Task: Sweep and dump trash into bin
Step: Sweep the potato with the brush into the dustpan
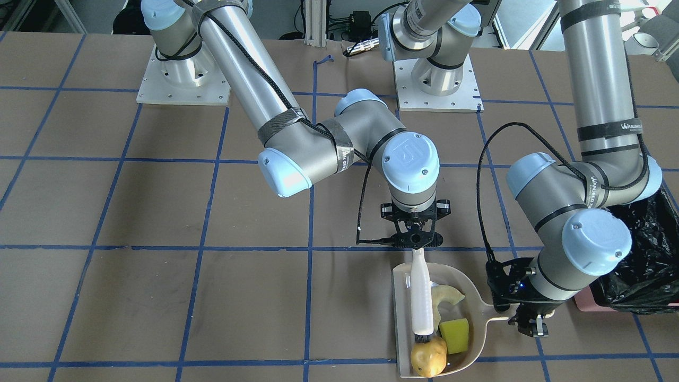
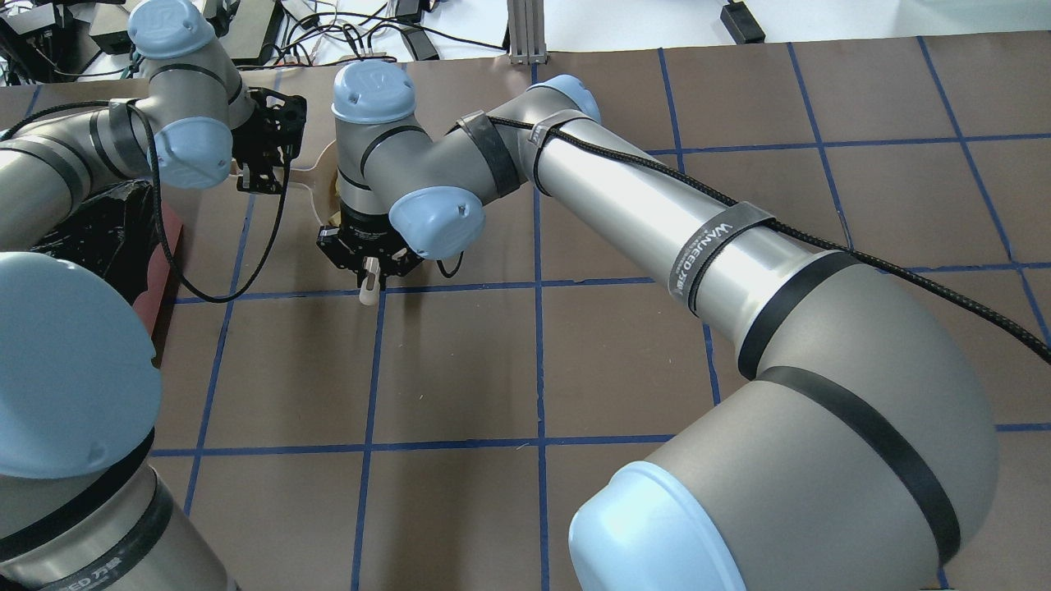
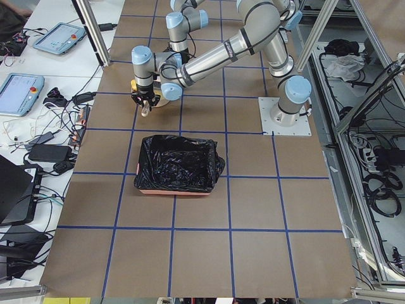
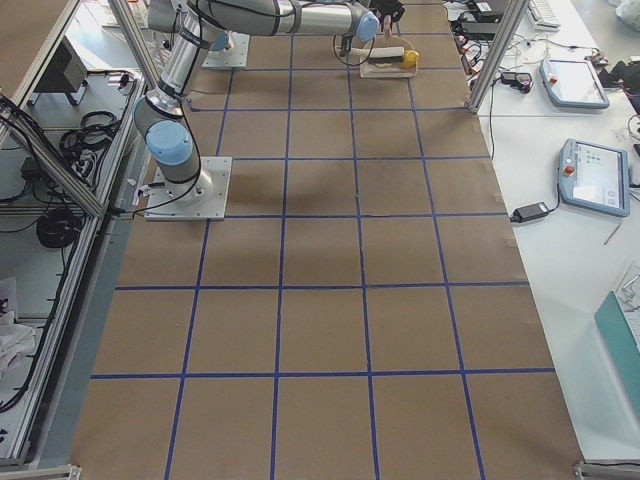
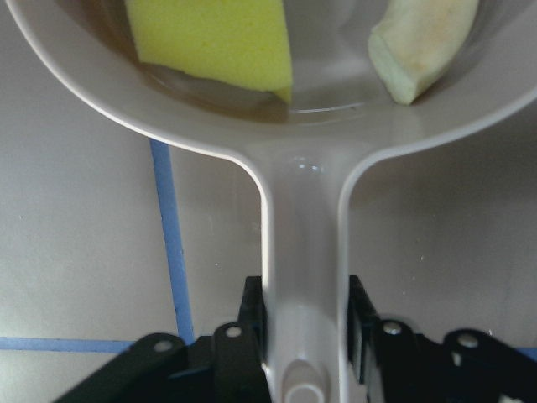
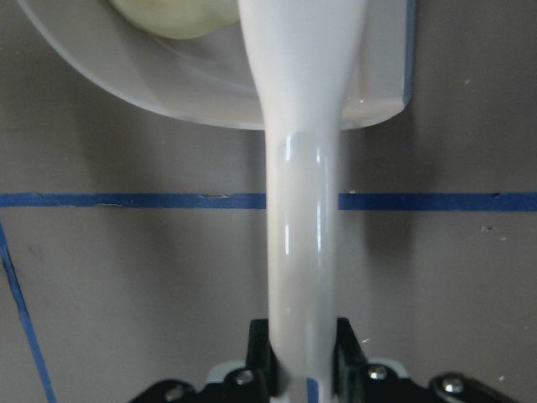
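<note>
The beige dustpan (image 1: 477, 347) lies on the table with all three trash pieces in it: the cream crescent slice (image 1: 445, 297), the yellow sponge (image 1: 455, 334) and the golden-brown potato (image 1: 428, 359). My left gripper (image 1: 525, 321) is shut on the dustpan handle (image 5: 302, 252). The sponge (image 5: 218, 42) and the slice (image 5: 419, 42) also show in the left wrist view. My right gripper (image 1: 419, 241) is shut on the white brush (image 1: 421, 297), whose dark bristles touch the potato. The black-lined pink bin (image 1: 644, 260) stands just beyond my left arm.
The table is brown paper with a blue tape grid. The bin (image 3: 177, 164) sits on the robot's left side of the dustpan. Both arm bases (image 1: 183, 79) stand at the table's robot edge. My left elbow is clear of the bin's rim.
</note>
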